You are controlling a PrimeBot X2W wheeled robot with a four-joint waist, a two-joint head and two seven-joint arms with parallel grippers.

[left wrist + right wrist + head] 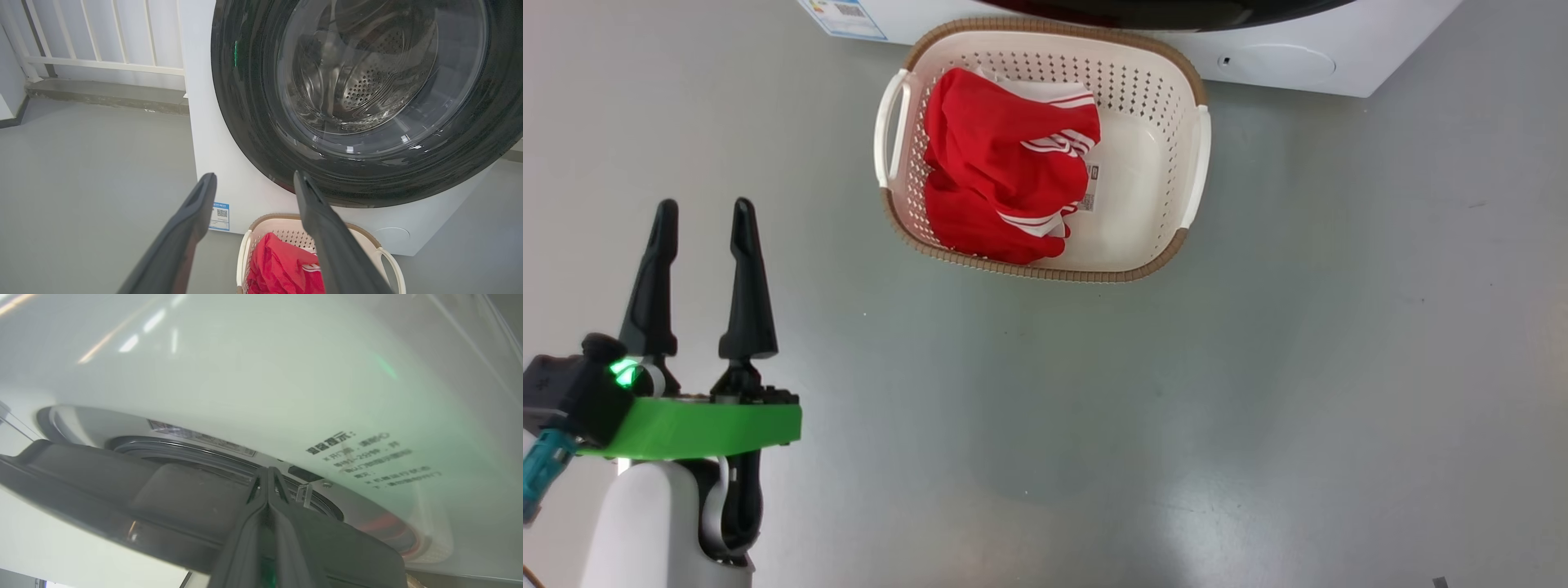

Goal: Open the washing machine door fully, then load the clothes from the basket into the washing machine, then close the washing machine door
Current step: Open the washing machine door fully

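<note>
While left claw (705,206) gapes empty near the perforated basket (1045,274), right claw (267,471) is closed.

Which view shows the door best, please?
The left wrist view: the door faces it, rim and glass nearly whole. The head view catches a sliver of rim; the right wrist view, seemingly its edge, close up.

Upper centre, bright red clothes (1005,180) with white stripes sit in a cream-white, hole-patterned basket (1143,188) rimmed in woven brown. The washing machine (212,155) is white, its door (245,102) rim glossy black. Lower left, the left gripper (705,204) is black on a green mount (703,429); the floor (1176,408) is grey.
</note>
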